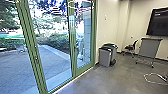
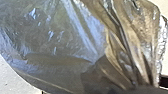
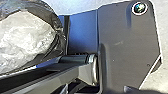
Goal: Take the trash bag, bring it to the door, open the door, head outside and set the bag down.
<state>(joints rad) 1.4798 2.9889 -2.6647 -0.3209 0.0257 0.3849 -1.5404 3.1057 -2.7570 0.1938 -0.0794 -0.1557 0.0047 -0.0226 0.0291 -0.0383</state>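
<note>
Left wrist view: trash bag (image 2: 62,42) shiny, translucent, creased

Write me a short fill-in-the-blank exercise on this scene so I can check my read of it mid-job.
The frame around the glass is coloured ____.
The creased, shiny trash bag is made of thin ____.
Between the grey bins and the wheeled stand is a black ____.
The dark screen is mounted on the ____.

Missing words: green; plastic; chair; wall.
</note>
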